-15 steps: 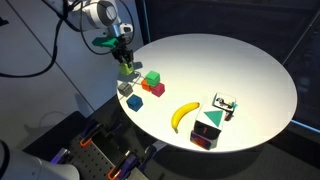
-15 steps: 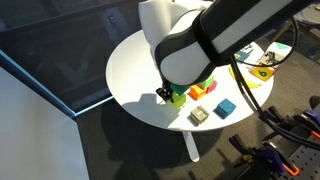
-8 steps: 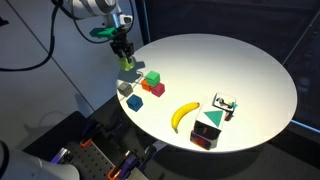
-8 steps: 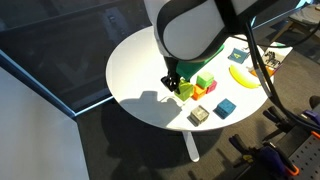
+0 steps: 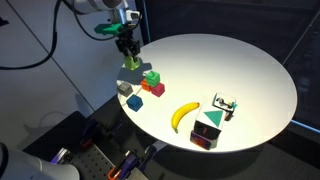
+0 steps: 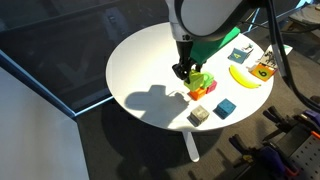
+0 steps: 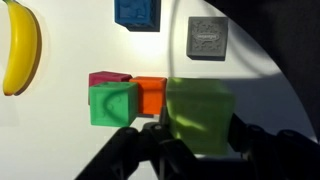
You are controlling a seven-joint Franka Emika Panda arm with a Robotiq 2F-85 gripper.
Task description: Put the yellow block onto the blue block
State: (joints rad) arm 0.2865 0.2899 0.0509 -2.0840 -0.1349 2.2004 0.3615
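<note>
The yellow block (image 7: 200, 112) sits clamped between my two fingers (image 7: 248, 140), which press on its left and right faces in the wrist view. My gripper (image 5: 128, 57) is closed on it. It looks lime-tinted in my shadow. In an exterior view the yellow block (image 5: 131, 64) hangs above the white round table (image 5: 230, 60), on the side where the small cubes lie.

In the wrist view an orange block (image 7: 151, 95) lies just beside it at 10 o'clock. A bright green cube (image 7: 113, 105) sits partly on top of the orange block, at about 9 o'clock from my load. A dark-pink block (image 7: 108, 78) peeks out from under the green cube's top edge.

At 12 o'clock, well apart, a grey block (image 7: 207, 38) lies flat with a raised pattern on its upper face. The blue block (image 7: 138, 12) is at 11 o'clock, near the grey block and cut off by the top edge of the picture. It rests on the table with nothing on it, as an exterior view (image 5: 135, 101) shows.

Far out toward 10 o'clock lies a banana (image 7: 22, 48), lengthwise along the left border. In an exterior view a dark box (image 5: 208, 132) with a green triangle stands past the banana, near the table's front edge.
</note>
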